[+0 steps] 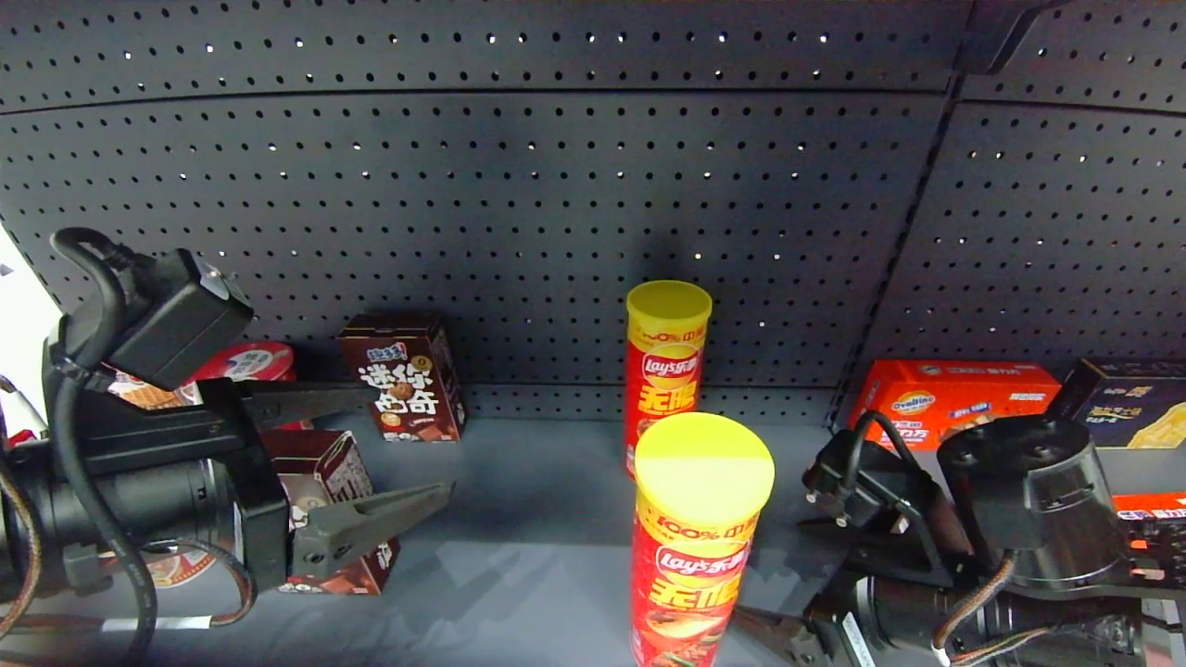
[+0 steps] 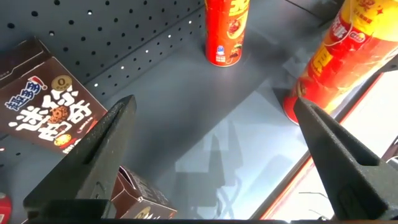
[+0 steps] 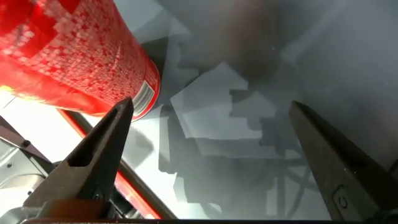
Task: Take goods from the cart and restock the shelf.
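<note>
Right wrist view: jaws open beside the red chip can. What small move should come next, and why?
Probably back the right gripper straight off the shelf: its jaws are open, holding nothing, and the front chip can stands upright beside them.

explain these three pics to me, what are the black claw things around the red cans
These come from a two-armed robot restocking a shop shelf. The wide picture is from its head camera; the other two are from cameras on its wrists, looking out between the fingers. The claws are its left gripper and right gripper, both open, holding nothing. On the shelf stand a front chip can and a back chip can, both red with yellow lids, brown snack boxes at the left and an orange box at the right.
</note>
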